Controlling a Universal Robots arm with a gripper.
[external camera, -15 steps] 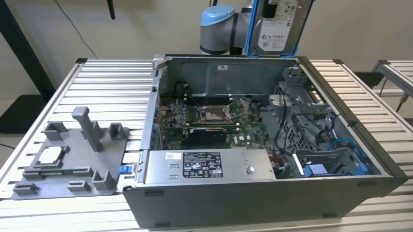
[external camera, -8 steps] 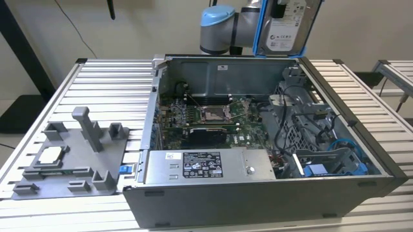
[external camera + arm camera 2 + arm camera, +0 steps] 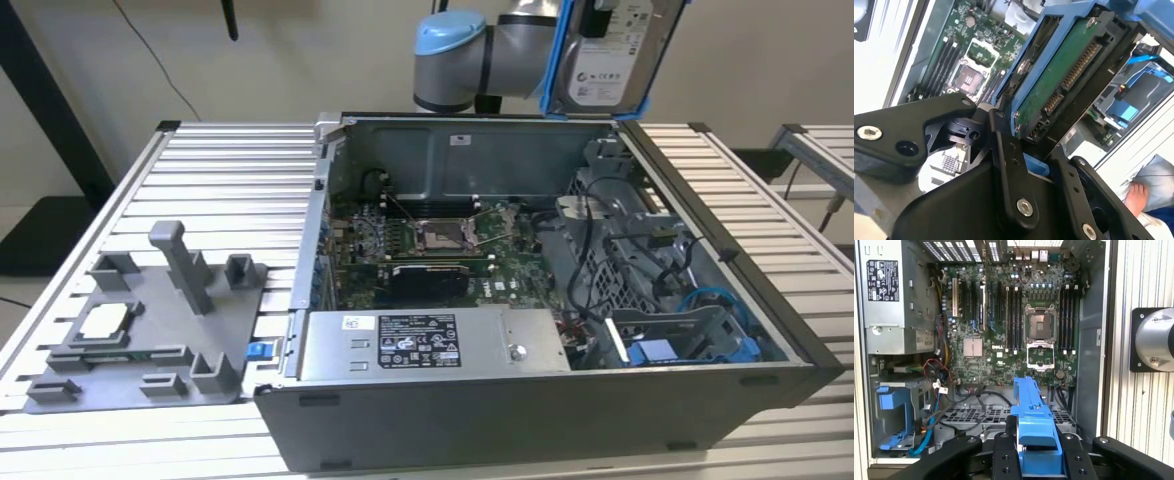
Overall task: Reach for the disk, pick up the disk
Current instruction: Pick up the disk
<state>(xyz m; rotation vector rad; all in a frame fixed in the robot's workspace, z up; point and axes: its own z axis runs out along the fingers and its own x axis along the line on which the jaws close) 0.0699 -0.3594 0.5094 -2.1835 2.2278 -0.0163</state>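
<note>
While you look at the exterior view, the disk [image 3: 617,55] hangs high above the open computer case [image 3: 534,300], held up under the arm [image 3: 467,60] near the case's back wall. Its silver face and white label turn toward the camera, with the blue carrier framing its edges. The case sits on a slatted metal desk [image 3: 200,170], and a grey fixture [image 3: 147,330] lies toward the exterior view's left.

Moving to the second wrist view, you see the gripper [image 3: 1021,155] clenched on the disk's [image 3: 1064,75] blue carrier, the green circuit board and connector pins facing out.

Turning to the first wrist view, the carrier's blue edge [image 3: 1034,435] rises between the black fingers [image 3: 1003,460], above the motherboard [image 3: 1014,325].

Judge the disk as rigid, fairly heavy for its size, and sensitive to knocks. Its smooth metal is likely slippery, so the plastic carrier's long sides look like the safer hold, away from the exposed board and pins.
</note>
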